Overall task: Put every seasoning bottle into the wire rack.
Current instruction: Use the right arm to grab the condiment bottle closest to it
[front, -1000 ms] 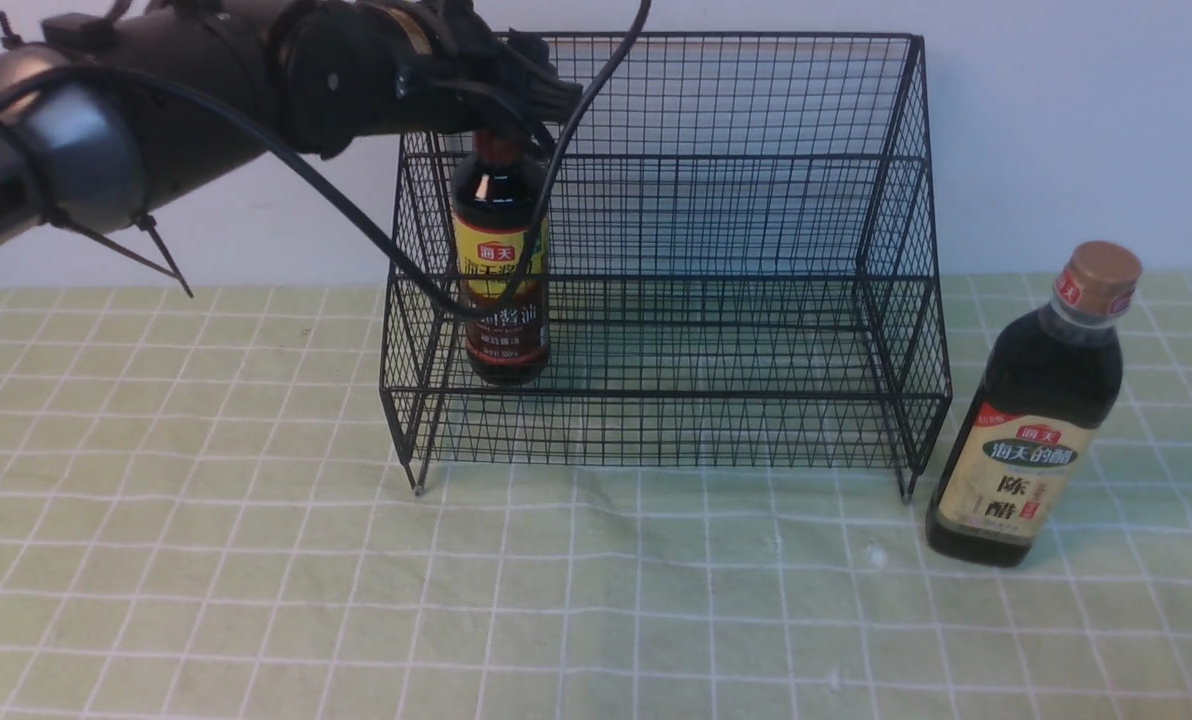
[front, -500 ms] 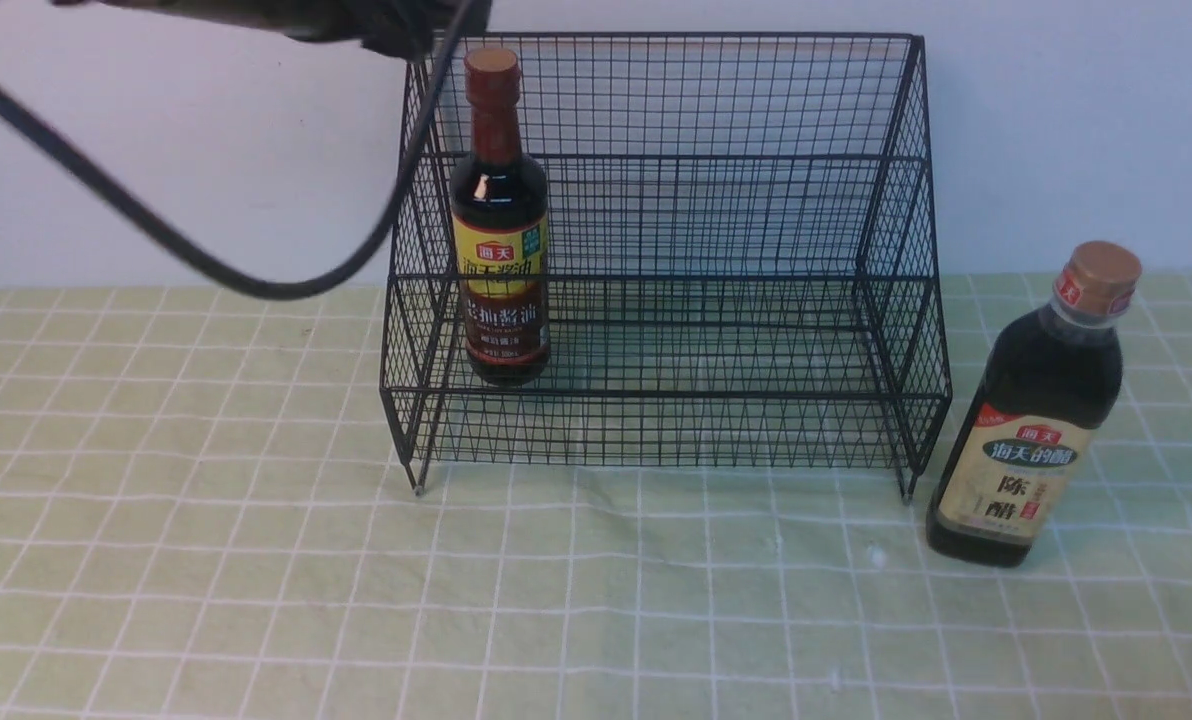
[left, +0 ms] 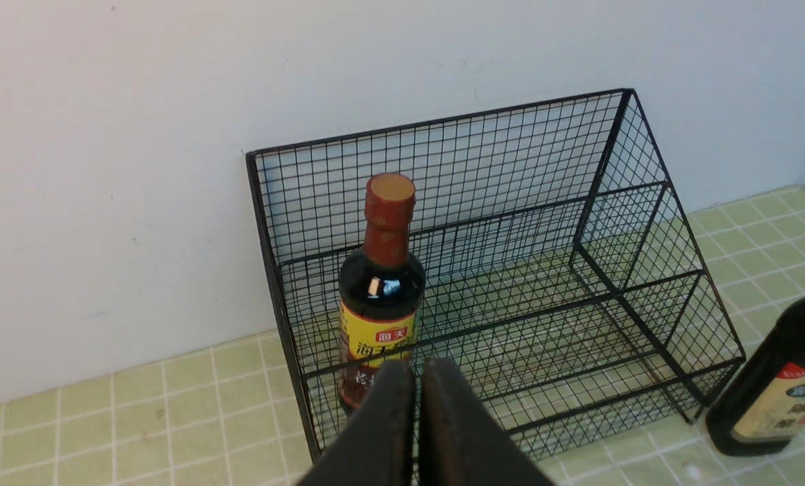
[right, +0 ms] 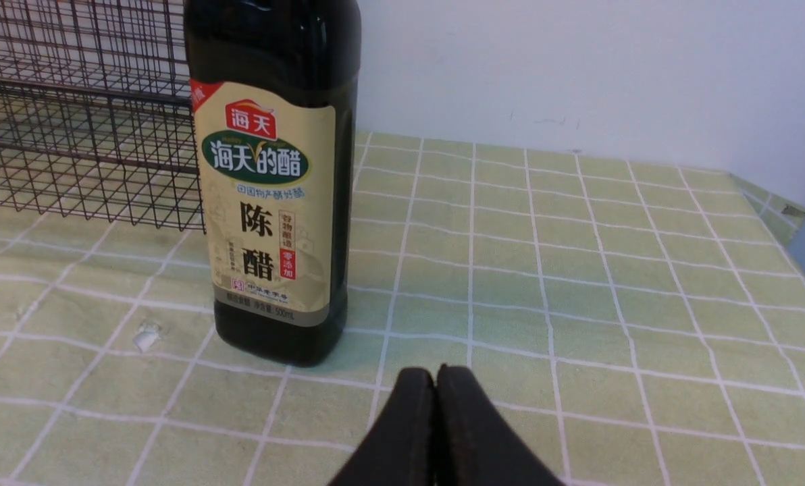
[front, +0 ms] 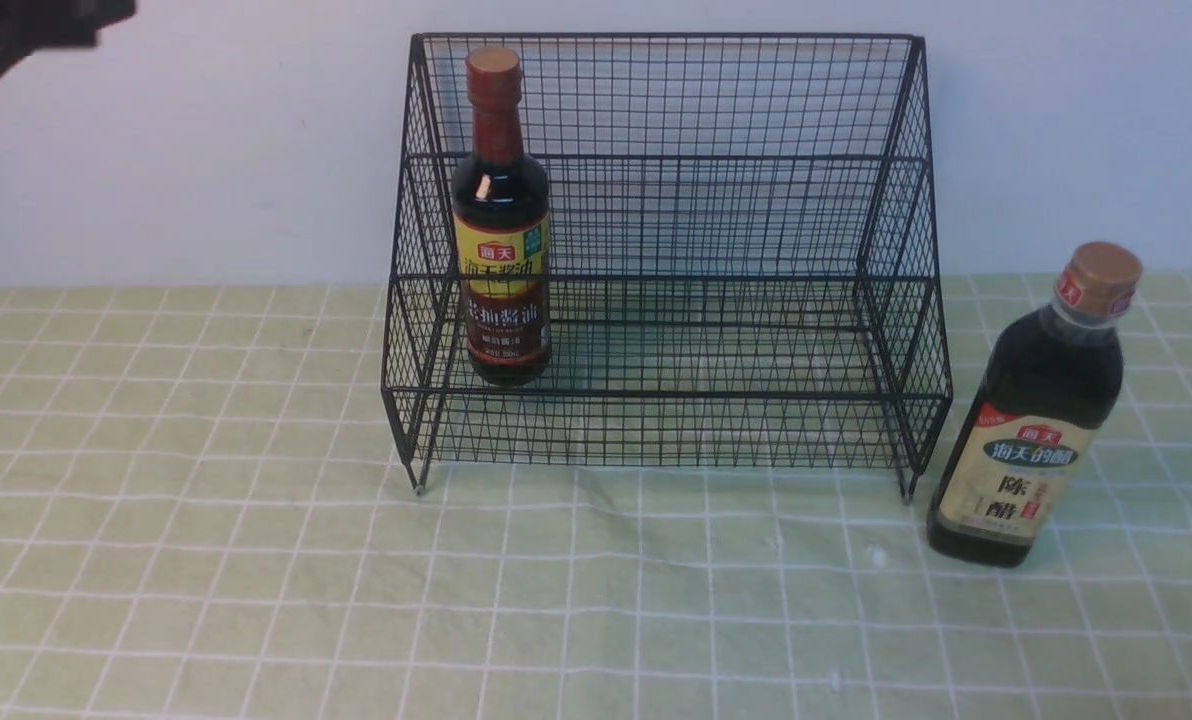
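Hanging up high, the left gripper (left: 419,370) is pinched shut on nothing; the slim bottle (left: 381,297) stands in the rack (left: 504,162) ahead of it, lower down. The right gripper (right: 435,375), low over the cloth (right: 578,270), is shut too, the wide bottle (right: 274,202) standing just ahead, outside the rack.

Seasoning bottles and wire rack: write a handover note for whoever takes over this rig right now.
The left hand is shut and empty, clear of the wire rack. The right hand is shut and empty, low near the wider bottle. Done: the slim bottle stands upright inside the rack, at its left end. Left: the wider bottle, on the tablecloth outside the rack's right side.
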Robot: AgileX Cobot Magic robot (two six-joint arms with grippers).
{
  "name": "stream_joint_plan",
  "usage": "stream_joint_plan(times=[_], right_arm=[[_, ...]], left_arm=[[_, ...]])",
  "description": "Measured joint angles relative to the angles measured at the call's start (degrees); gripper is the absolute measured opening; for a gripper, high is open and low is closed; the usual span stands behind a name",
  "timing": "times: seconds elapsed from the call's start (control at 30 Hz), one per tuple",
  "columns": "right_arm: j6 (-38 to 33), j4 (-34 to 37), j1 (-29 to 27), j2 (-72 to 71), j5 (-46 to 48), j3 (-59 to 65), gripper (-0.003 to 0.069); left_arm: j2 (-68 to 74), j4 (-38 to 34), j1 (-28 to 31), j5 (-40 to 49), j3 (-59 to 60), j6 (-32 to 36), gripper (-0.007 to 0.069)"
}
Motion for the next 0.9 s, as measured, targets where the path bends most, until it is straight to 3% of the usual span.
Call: stream_joint_plan(times=[0.27,0.67,0.83,0.9], right_arm=[[0.0,0.0,0.0,0.0,0.0,0.0,-0.0015],[0.0,0.0,0.0,0.0,0.0,0.0,-0.0015],[0.0,0.0,0.0,0.0,0.0,0.0,-0.0015],[0.0,0.0,0.0,0.0,0.0,0.0,-0.0015]], left_arm=[[-11.3,0.0,0.0,0.4,8.9,-0.2,-0.0006],[-14.0,0.8,0.0,1.3,10.8,0.4,-0.0006],[-20.6,1.4,0.0,-4.5,19.4,4.2,-0.0006],[-27.2,1.4,0.8,-9.9,29.3,8.0,-0.0006]])
